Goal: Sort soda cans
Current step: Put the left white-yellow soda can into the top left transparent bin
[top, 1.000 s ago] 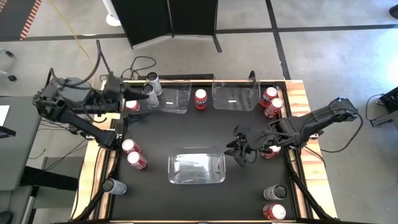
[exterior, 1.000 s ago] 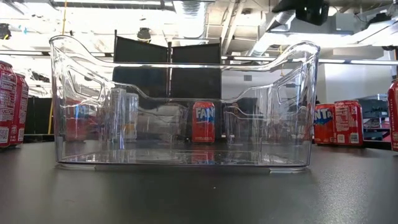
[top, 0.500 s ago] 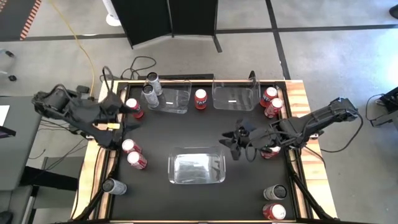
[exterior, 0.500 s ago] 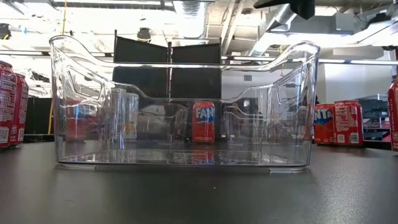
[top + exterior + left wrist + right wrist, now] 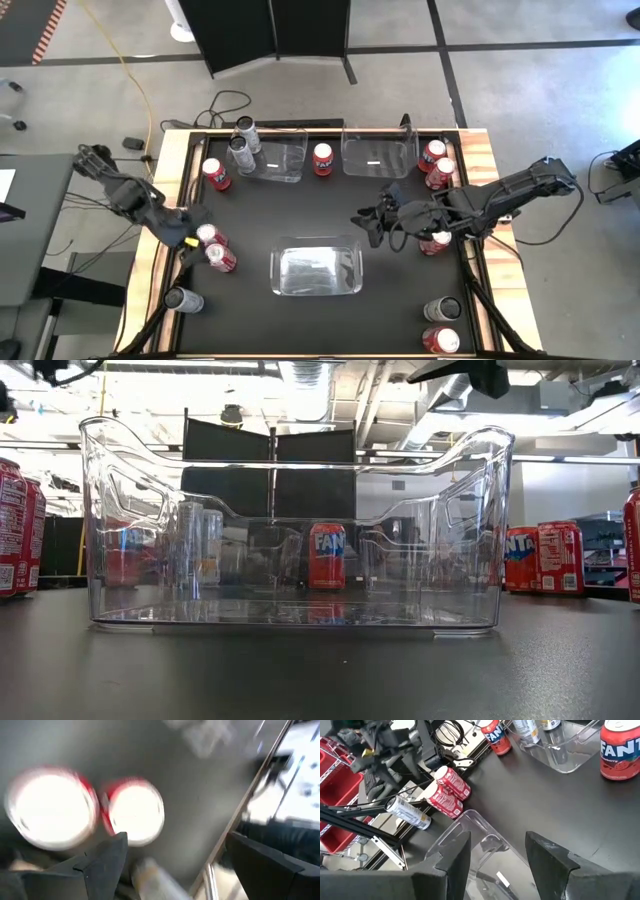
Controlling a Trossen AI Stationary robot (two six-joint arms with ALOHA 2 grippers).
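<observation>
Red soda cans and silver-grey ones stand upright on the black table. Two silver cans point(image 5: 241, 140) stand in the far left clear bin point(image 5: 280, 162). My left gripper point(image 5: 192, 230) is open at the table's left edge, over two red cans point(image 5: 213, 246) that show from above in its wrist view point(image 5: 132, 810). It touches nothing. My right gripper point(image 5: 368, 226) is open and empty, hovering right of the table's centre, beyond the near clear bin point(image 5: 316, 270). A red can point(image 5: 436, 243) stands under the right arm.
A second far bin point(image 5: 378, 155) has a red can point(image 5: 322, 158) to its left and two red cans point(image 5: 436, 162) to its right. Another red can point(image 5: 213, 172) stands far left. A silver can point(image 5: 183, 298) stands near left. A silver can point(image 5: 443, 310) and a red one point(image 5: 440, 340) stand near right.
My left gripper has drawn back from the silver cans in the far left bin, swinging toward the table's left and near edges until it is over the two red cans. My right gripper has drifted a little toward the table's left and far side.
</observation>
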